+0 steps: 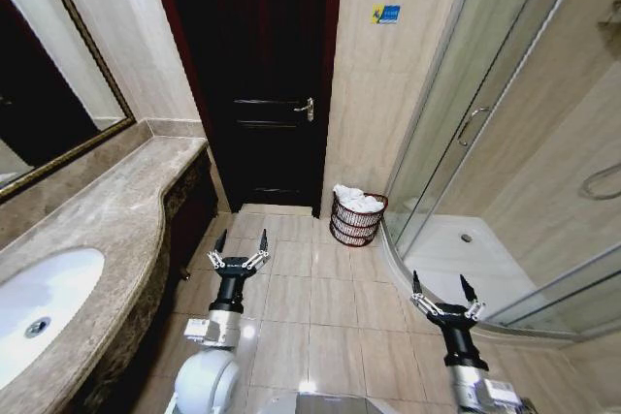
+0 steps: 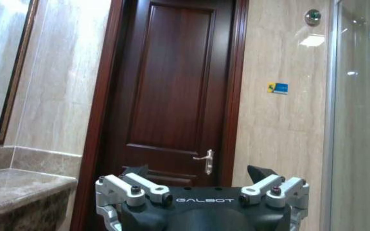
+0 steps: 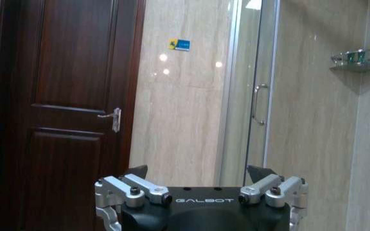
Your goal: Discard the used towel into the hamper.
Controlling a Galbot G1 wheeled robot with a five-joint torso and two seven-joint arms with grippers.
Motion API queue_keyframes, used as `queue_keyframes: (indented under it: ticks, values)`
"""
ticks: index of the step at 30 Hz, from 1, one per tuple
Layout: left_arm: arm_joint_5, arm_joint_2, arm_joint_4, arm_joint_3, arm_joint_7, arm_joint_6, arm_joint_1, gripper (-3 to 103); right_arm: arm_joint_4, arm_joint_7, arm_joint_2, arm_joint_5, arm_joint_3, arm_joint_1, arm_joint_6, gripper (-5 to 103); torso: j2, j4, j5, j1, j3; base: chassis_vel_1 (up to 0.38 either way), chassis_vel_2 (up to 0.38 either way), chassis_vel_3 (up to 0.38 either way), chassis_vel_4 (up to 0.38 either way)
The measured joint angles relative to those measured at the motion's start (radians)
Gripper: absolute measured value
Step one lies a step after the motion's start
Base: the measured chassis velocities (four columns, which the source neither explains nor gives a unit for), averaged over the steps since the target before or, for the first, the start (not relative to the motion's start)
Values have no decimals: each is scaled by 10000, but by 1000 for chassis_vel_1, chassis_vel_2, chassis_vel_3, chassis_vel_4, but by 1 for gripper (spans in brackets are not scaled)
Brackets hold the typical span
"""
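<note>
White towel (image 1: 357, 201) sat heaped in the dark openwork wire hamper (image 1: 355, 224) on the tiled floor (image 1: 310, 307), between the dark wooden door (image 1: 254, 75) and the curved glass shower (image 1: 485, 123). Well short of it, we held our left end effector (image 1: 240, 240) and right end effector (image 1: 441, 287) released, empty.

Ahead of my left gripper (image 1: 241, 238), a wire hamper (image 1: 357, 219) holds soft white cloth; glossy tile floor (image 1: 320, 298), polished wooden door (image 1: 254, 75).
</note>
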Motion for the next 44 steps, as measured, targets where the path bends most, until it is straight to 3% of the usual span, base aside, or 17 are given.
queue_keyframes:
  ticks: [44]
  values:
    - [0,0,0,0,0,0,0,100,-1,0,0,0,0,0,0,100,0,0,0,0,0,0,0,0,0]
